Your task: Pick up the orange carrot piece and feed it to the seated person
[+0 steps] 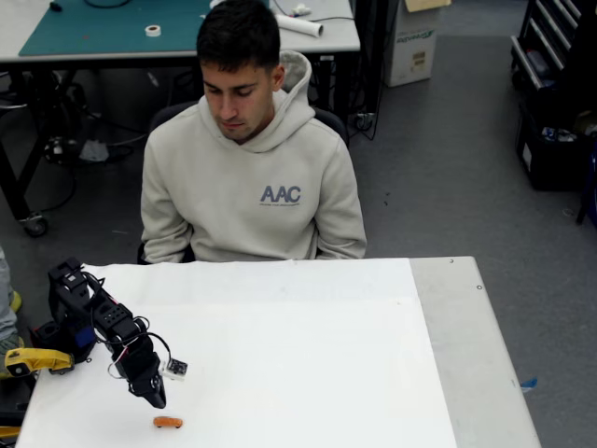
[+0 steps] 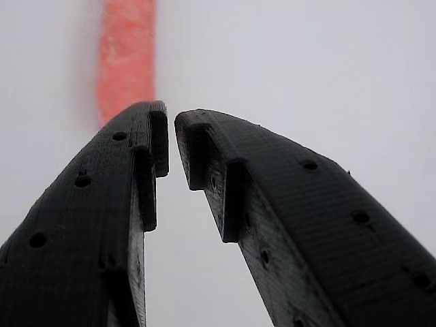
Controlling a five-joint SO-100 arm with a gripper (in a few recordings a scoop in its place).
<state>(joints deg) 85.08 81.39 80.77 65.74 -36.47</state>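
The orange carrot piece (image 1: 168, 422) lies on the white sheet near the table's front edge, left of centre. My black gripper (image 1: 158, 399) points down just above and slightly left of it, not touching it. In the wrist view the carrot piece (image 2: 127, 61) is a blurred orange strip beyond the left fingertip (image 2: 139, 136). My gripper (image 2: 171, 136) has its jaws almost together with only a thin slit at the tips, and nothing is between them. The seated person (image 1: 247, 177), in a beige hooded sweatshirt, sits behind the table's far edge and looks down.
A yellow clamp (image 1: 33, 359) sits at the left edge beside the arm's base (image 1: 70, 308). The white sheet (image 1: 308, 355) covers most of the table, with a bare grey strip (image 1: 466, 345) on the right. Desks and shelving stand behind the person.
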